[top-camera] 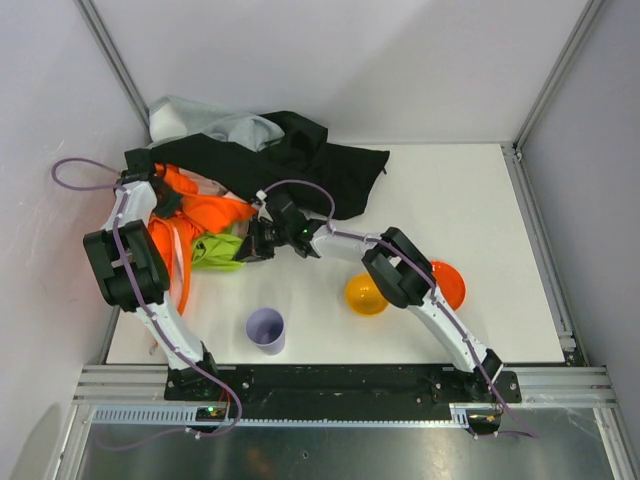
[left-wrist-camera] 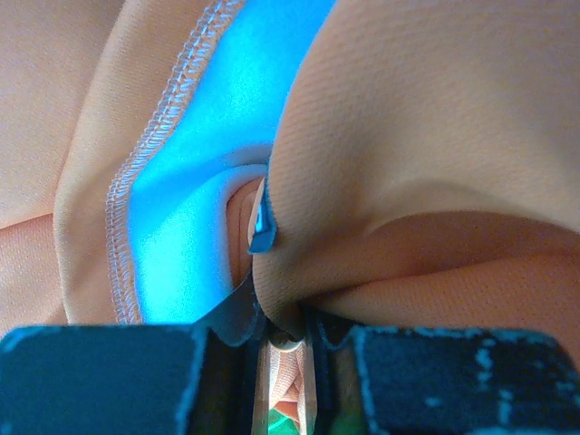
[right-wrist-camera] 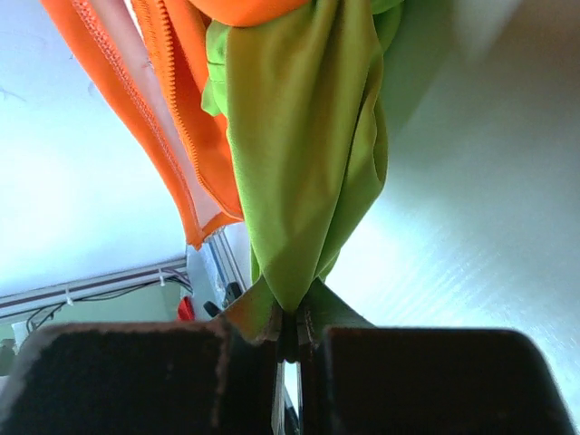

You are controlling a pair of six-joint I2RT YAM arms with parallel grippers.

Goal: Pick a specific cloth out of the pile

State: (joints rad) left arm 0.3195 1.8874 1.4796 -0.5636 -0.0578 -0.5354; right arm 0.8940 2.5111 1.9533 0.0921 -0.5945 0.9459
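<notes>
The lime-green cloth (top-camera: 215, 250) lies at the near edge of the pile, partly under the bright orange garment (top-camera: 205, 212). My right gripper (top-camera: 252, 243) is shut on a fold of the green cloth (right-wrist-camera: 304, 154), which hangs from the jaws beside the orange garment (right-wrist-camera: 172, 118). My left gripper (top-camera: 165, 200) is buried in the orange garment and is shut on a fold of it (left-wrist-camera: 426, 136). The pile's black garment (top-camera: 300, 160) and light grey garment (top-camera: 215, 128) lie behind, against the back wall.
A lilac cup (top-camera: 266, 329) stands near the front edge. A yellow bowl (top-camera: 365, 294) and an orange bowl (top-camera: 450, 283) sit under the right arm. The left wall is close to the pile.
</notes>
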